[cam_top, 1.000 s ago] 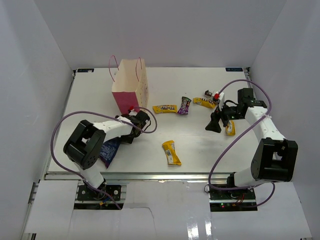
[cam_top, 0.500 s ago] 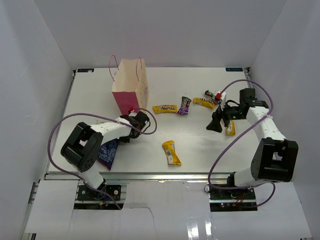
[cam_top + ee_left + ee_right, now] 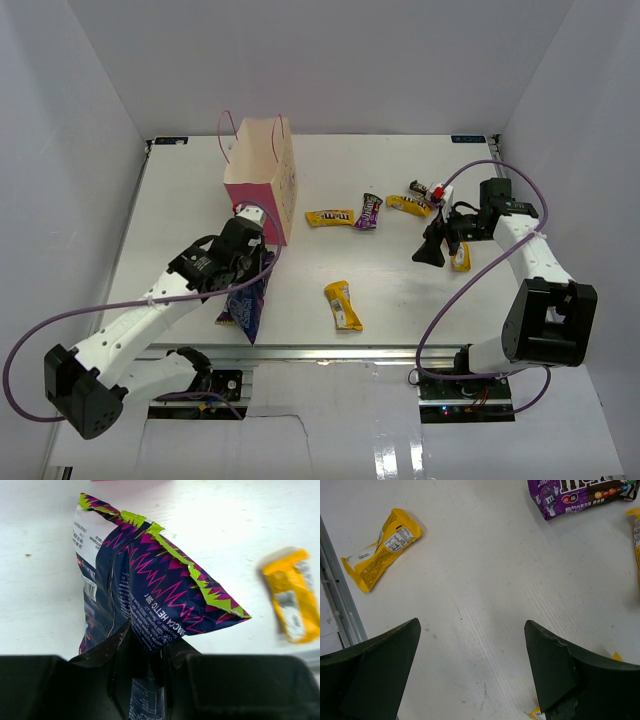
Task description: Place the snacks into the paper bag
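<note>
The dark blue-purple chip bag point(image 3: 246, 306) point(image 3: 150, 585) hangs above the table, pinched at one edge by my left gripper point(image 3: 242, 280) point(image 3: 147, 647), which is shut on it. The pink paper bag point(image 3: 258, 180) stands upright just behind that gripper. My right gripper point(image 3: 430, 250) point(image 3: 472, 625) is open over bare table with nothing between its fingers. One yellow packet point(image 3: 342, 305) point(image 3: 382, 547) point(image 3: 292, 595) lies at the front centre. Another yellow packet point(image 3: 329, 217), a purple bar point(image 3: 370, 211) point(image 3: 580, 495) and a third yellow packet point(image 3: 408, 205) lie mid-table.
A small dark wrapper point(image 3: 420, 187) lies at the back right. A yellow packet point(image 3: 460, 257) sits right beside the right gripper. White walls close in the table on three sides. Purple cables loop off both arms.
My left gripper has shut on the chip bag and lifted it off the table's left side; the arm now stretches out toward the paper bag. The right arm has stayed put.
</note>
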You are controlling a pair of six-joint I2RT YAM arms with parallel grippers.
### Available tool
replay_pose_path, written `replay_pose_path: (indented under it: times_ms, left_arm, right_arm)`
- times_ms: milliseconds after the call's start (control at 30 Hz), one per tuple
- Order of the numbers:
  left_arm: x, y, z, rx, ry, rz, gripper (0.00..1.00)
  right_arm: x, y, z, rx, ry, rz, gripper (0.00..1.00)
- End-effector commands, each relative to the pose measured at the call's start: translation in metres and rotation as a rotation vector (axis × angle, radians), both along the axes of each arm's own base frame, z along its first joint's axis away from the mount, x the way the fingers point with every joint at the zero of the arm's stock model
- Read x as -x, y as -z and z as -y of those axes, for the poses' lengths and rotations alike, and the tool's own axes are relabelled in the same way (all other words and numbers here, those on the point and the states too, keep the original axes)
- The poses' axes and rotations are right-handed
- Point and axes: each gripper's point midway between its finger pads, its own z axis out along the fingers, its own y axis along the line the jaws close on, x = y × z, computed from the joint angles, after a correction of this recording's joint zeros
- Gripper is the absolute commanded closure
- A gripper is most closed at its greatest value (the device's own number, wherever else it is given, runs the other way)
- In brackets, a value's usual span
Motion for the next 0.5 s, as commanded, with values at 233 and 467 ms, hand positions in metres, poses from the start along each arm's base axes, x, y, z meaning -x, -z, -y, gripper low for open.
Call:
replay_pose_path:
  times_ms: [233, 467]
  left_arm:
    - [0.016, -0.096, 0.035, 0.345, 0.125, 0.175, 1.0]
    - [0.025, -0.159, 0.041, 0.434, 0.216, 0.28, 1.0]
  right_arm:
    - [0.004, -0.013, -0.005, -0.044, -0.02, 0.027, 0.1]
    - [0.008, -0.008, -0.007, -0.05, -0.024, 0.013, 0.1]
